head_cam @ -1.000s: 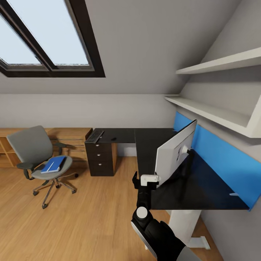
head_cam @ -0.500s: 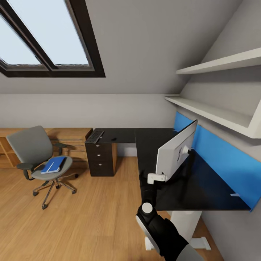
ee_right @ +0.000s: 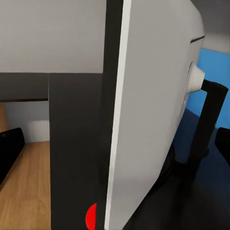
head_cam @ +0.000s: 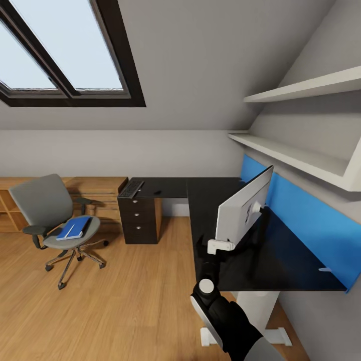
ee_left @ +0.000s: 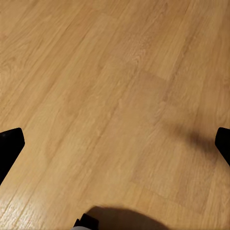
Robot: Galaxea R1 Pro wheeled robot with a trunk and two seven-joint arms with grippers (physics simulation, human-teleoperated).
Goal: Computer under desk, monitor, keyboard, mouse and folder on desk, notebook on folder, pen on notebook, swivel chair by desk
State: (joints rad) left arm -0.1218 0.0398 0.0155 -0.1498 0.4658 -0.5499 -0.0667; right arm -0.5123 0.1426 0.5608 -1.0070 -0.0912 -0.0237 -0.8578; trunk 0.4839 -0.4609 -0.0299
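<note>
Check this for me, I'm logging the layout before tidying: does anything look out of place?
Yes. The blue folder lies on the swivel chair seat.

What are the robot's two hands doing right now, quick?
Left gripper: open, holding nothing, above the wood floor.
Right gripper: open, its fingers either side of the monitor edge, not clamped.
</note>
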